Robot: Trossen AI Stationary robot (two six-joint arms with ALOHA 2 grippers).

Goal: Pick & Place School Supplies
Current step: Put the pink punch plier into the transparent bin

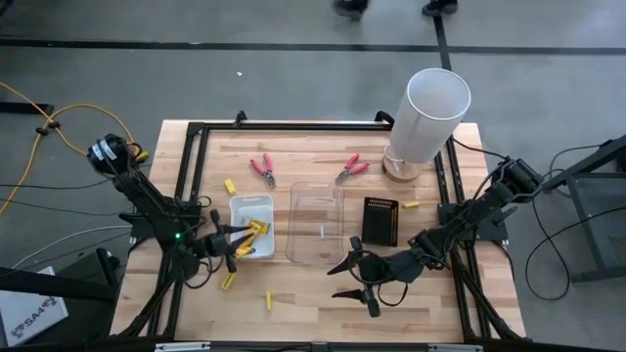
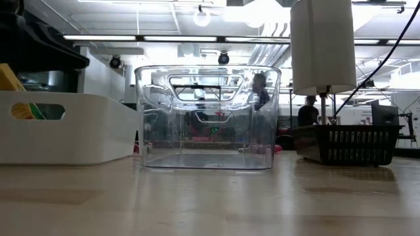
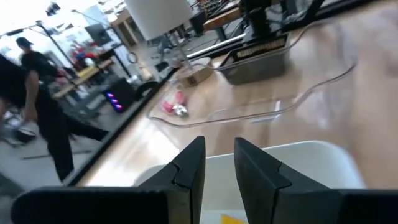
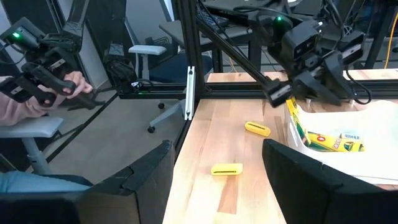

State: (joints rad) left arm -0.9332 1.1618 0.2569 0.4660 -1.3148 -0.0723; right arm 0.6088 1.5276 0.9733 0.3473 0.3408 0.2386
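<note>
left tool (image 1: 238,242) over white tray's (image 1: 238,205) near edge, part open, holding nothing, right tool (image 1: 354,279) spread wide, released, hovering over surface (image 1: 313,313) near black box (image 1: 380,220), yellow sticks (image 4: 227,169) beside white tray

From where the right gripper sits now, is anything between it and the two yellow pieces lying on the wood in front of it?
Nothing visible blocks them. The right gripper is open well above the table, and both yellow pieces lie on bare wood ahead of it. The white tray and the left gripper above it sit off to one side.
</note>
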